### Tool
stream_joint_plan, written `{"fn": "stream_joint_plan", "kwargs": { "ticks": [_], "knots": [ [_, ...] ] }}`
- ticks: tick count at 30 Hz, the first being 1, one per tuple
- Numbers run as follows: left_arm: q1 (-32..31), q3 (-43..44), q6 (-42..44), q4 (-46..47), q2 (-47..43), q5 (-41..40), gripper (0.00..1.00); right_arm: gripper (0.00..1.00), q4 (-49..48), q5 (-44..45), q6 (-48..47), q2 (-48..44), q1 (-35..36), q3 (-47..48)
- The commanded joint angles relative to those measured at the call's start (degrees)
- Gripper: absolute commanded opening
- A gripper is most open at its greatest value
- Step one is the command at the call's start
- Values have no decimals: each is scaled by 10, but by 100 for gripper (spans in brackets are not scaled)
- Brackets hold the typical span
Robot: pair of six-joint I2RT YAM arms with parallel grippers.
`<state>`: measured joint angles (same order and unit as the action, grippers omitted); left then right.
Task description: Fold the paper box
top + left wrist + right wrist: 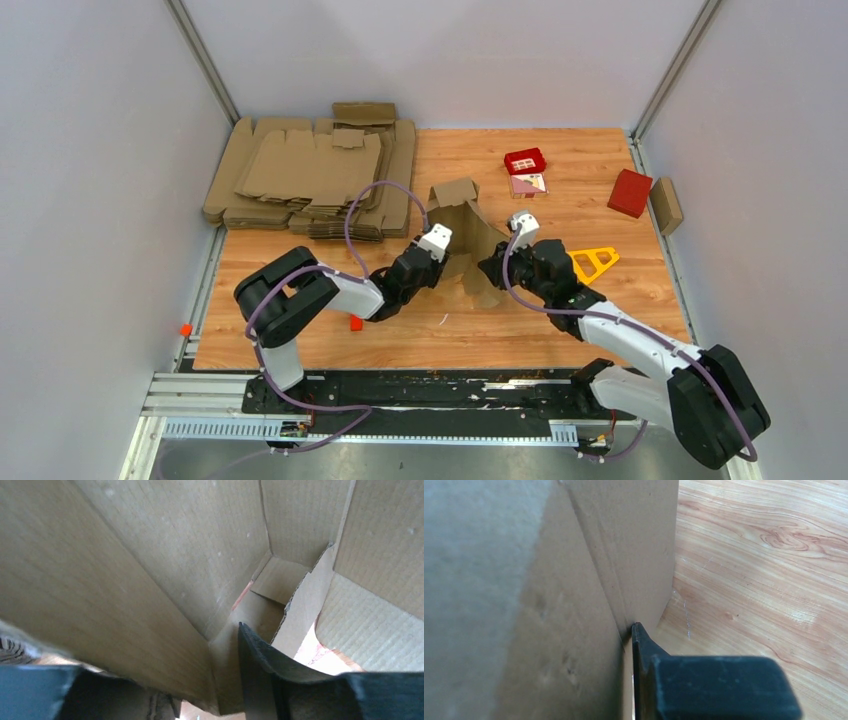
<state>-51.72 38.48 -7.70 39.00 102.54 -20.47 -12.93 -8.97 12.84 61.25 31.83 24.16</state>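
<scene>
Wood-grain counter [560,330] carried the paper box [462,215] at its centre, between both arms. It stood half-erected, plain brown corrugated card with its walls raised, one flap standing tall at the far side and others splayed nearer the arms. The step in hand appeared to be squaring the side walls. Next, the loose flaps would need tucking inward while one arm steadied the shell. The left fingers [260,670] straddled an inner wall, set apart, grip unconfirmed. Of the right fingers [644,655], one tip met an outer panel and the other was hidden, so their spread could not be told.
</scene>
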Motion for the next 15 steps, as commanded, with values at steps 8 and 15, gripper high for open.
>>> {"fn": "stream_joint_plan", "kwargs": {
  "ticks": [8,15],
  "knots": [
    [-3,24,-13,-44,-63,35,75,16,6,9,-18,-36,15,-15],
    [8,7,-16,-54,-104,28,88,16,14,36,-36,-34,34,-10]
  ]
}}
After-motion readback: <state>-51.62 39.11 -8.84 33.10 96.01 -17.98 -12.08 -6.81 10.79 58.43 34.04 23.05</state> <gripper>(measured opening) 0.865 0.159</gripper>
